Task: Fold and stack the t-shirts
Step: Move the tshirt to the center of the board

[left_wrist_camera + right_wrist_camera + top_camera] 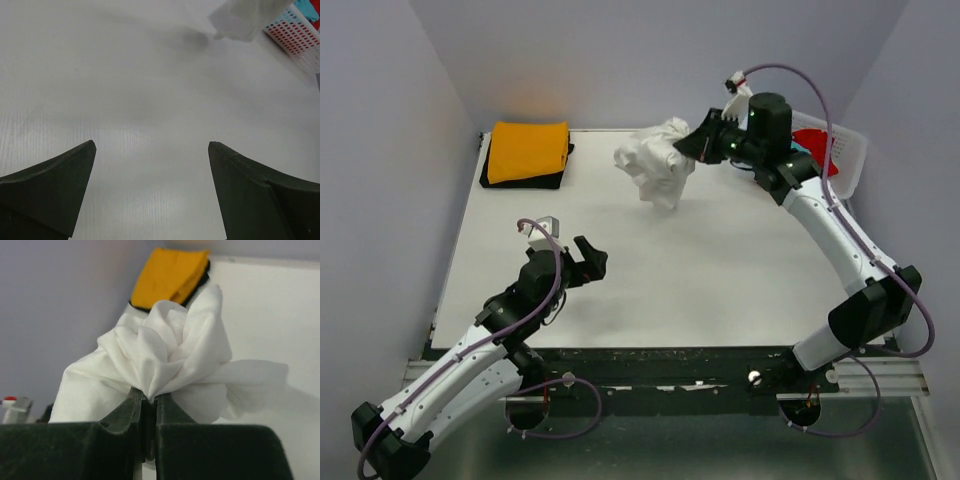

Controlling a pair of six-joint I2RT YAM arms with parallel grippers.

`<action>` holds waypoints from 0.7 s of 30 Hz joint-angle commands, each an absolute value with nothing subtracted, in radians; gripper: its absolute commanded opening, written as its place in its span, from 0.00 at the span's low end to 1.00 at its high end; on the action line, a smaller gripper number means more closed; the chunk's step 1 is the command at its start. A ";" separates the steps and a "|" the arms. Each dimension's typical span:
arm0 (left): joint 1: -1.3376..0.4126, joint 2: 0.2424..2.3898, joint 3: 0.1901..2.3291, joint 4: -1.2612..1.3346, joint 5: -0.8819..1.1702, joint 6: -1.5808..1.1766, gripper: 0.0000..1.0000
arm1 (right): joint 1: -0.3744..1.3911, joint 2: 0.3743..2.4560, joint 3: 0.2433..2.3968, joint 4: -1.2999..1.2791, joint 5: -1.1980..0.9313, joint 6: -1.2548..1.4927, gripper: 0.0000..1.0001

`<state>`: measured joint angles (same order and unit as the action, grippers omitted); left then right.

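Note:
A crumpled white t-shirt hangs bunched above the far middle of the table, and my right gripper is shut on a pinch of it. In the right wrist view the white t-shirt bulges out from between the closed fingers. A folded orange-yellow t-shirt lies on a folded black t-shirt at the far left corner. A red t-shirt and a turquoise one lie in the basket. My left gripper stands open low over the near left of the table, holding nothing.
A white plastic lattice basket stands at the far right edge, behind the right arm. Walls close in the table at the back and on both sides. In the left wrist view the basket sits at the upper right.

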<state>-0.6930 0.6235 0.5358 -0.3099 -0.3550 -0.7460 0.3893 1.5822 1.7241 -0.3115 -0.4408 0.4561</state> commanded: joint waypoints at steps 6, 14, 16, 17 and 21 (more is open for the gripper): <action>-0.687 0.611 0.500 -0.364 -0.289 -0.759 0.98 | 0.632 1.665 1.419 -0.354 0.135 0.560 0.48; -0.686 0.660 0.489 -0.313 -0.226 -0.739 0.99 | 0.677 1.615 1.354 -0.210 0.187 0.468 1.00; -0.686 0.690 0.479 -0.261 -0.197 -0.731 0.99 | 0.676 1.532 1.273 -0.181 0.290 0.470 1.00; -0.683 0.708 0.471 -0.217 -0.171 -0.722 0.99 | 0.675 1.495 1.231 -0.182 0.350 0.474 1.00; -0.622 0.839 0.463 -0.110 -0.027 -0.748 0.98 | 0.623 1.445 1.126 -0.245 0.454 0.517 1.00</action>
<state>-0.6788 0.7265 0.4824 -0.2504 -0.1825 -0.7410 0.6712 1.4734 1.1954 -0.2424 0.2821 0.4889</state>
